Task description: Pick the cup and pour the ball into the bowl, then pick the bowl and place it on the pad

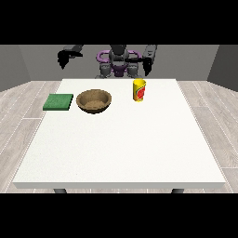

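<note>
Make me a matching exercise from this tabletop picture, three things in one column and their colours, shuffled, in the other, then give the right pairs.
Things:
1. cup
2. bowl
3. pad

Colours:
A. green
B. yellow with a red mark
C. brown

Pairs: 1-B, 2-C, 3-A

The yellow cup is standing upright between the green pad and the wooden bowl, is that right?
Not quite. In the front view the yellow cup stands upright, but at the right of the wooden bowl; the bowl is the one between the green pad and the cup.
</note>
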Robot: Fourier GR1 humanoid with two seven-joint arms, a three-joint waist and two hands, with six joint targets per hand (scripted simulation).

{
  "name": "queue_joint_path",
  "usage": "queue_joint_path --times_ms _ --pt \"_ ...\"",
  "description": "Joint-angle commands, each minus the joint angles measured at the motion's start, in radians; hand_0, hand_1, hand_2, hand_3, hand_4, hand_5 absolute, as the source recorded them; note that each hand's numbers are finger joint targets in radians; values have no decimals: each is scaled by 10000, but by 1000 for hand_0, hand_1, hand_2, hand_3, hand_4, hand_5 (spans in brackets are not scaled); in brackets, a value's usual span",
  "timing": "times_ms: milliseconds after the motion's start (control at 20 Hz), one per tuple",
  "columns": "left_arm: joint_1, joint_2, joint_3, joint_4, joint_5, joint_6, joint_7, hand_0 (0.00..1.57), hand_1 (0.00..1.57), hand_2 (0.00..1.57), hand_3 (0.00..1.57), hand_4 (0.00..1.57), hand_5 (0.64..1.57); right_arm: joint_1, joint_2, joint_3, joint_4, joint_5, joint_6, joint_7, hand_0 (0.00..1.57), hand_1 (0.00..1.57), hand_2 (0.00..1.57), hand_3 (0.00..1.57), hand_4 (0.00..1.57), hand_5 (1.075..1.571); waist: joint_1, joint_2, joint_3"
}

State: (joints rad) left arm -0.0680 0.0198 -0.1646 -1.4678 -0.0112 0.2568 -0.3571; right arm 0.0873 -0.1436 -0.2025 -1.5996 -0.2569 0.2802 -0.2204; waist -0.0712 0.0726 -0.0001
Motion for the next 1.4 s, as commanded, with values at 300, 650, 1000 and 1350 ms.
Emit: queue_joint_path --times_ms 300,650,1000,1350 --pt "-2125 14 1593 3679 122 -103 -1978 0 0 0 0 0 1452 -1028 -437 -534 1365 -16 451 -810 0 0 0 0 259 1571 -227 526 -1" --pt "-2806 63 2431 5769 141 423 -3002 340 340 0 0 0 1476 -497 -815 -652 1135 -313 1342 -867 0 0 0 0 266 1569 -923 666 -2" --pt "-3227 128 2308 6926 -671 1990 -4188 1306 1306 1571 1571 1169 1556 -1414 -2160 -1891 1832 -1584 2227 -590 0 0 0 0 218 1569 -1186 1483 -1" --pt "-3661 189 1246 7348 -2214 3800 -2302 1303 1303 1571 1571 1229 1555 -861 -1997 -1528 2473 -1357 2507 -184 0 0 0 0 378 1571 -1158 12 8"
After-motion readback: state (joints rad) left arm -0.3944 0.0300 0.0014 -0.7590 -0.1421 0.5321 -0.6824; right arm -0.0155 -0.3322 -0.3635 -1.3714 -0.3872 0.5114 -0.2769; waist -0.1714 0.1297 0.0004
